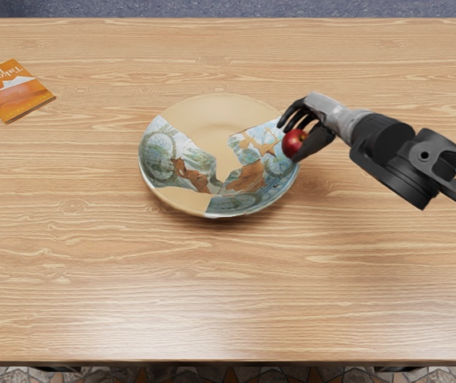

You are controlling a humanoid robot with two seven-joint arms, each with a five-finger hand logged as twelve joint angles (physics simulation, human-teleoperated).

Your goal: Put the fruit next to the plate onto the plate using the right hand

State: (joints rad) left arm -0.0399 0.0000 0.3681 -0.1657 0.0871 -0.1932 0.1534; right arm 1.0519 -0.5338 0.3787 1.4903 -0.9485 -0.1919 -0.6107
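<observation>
Wooden table (212, 303) up front, then the plate (212, 120). The right hand (307, 128) has its fingers wrapped round a small red fruit (294, 142), right over the plate's right rim, so I'd say it just needs carrying a bit further left

Red fruit (294, 142) above right rim of patterned plate (212, 120).

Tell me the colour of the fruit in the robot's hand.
Red. The head view shows the fruit in the right hand at the plate's rim.
</observation>
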